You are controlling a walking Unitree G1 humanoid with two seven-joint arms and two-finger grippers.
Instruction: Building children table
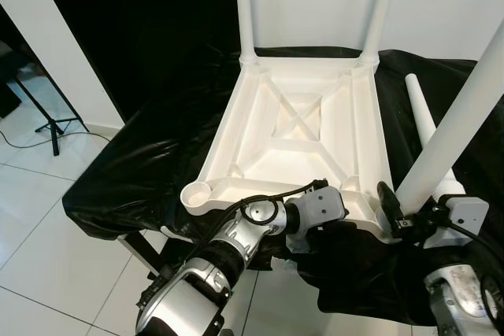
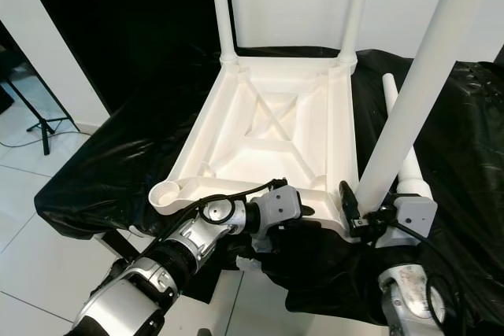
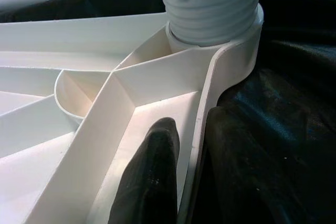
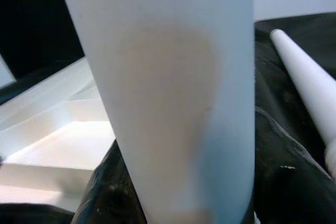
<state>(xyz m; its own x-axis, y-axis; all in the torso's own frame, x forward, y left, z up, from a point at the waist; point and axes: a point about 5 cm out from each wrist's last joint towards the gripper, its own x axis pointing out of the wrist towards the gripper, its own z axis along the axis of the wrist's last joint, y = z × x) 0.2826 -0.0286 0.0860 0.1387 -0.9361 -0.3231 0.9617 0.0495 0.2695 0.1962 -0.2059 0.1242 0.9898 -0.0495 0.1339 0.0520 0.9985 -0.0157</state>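
I can read no text, label, brand, number or sign anywhere — not on the upturned white plastic table (image 1: 299, 127), not on its white legs (image 1: 461, 112), and not on the black sheet (image 1: 150, 163) under it. All these surfaces are plain — unmarked.

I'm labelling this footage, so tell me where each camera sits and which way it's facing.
Eye views: on the head, looking down at the upturned tabletop; both arms show.
Left wrist view: along the left gripper, whose finger grips the tabletop's rim.
Right wrist view: along the right gripper, close on the table leg.
Shared: the loose leg on the black sheet.
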